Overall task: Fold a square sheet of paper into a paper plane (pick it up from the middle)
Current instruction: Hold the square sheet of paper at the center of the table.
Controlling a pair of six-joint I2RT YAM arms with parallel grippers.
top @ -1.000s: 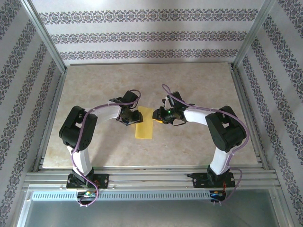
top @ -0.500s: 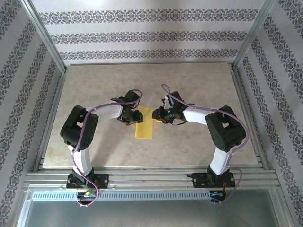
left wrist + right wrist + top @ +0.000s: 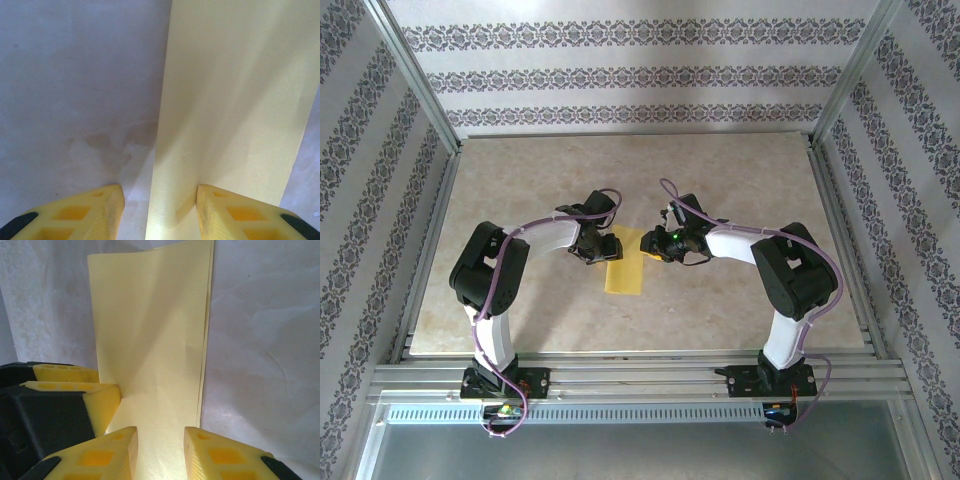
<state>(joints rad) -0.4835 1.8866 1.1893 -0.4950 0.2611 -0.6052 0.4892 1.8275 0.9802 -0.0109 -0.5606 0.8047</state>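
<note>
Thin yellow paper sheet (image 3: 625, 272), folded to a narrow rectangle, lies flat near the middle of the pale marbled worktop (image 3: 720, 180), long side running front to back.

Left hand (image 3: 603, 245) sits at the sheet's far left corner. In its wrist view the left hand (image 3: 160, 192) has its yellow fingers (image 3: 102, 205) apart, straddling the paper's (image 3: 235, 100) long edge: one tip on bare worktop, the other over paper.

Right hand (image 3: 652, 243) is at the far right corner, facing the left one. In its wrist view the right hand (image 3: 161, 432) stands apart, with the paper (image 3: 160, 340) showing in the gap; nothing clamped. Faint diagonal shadow across the sheet.
</note>
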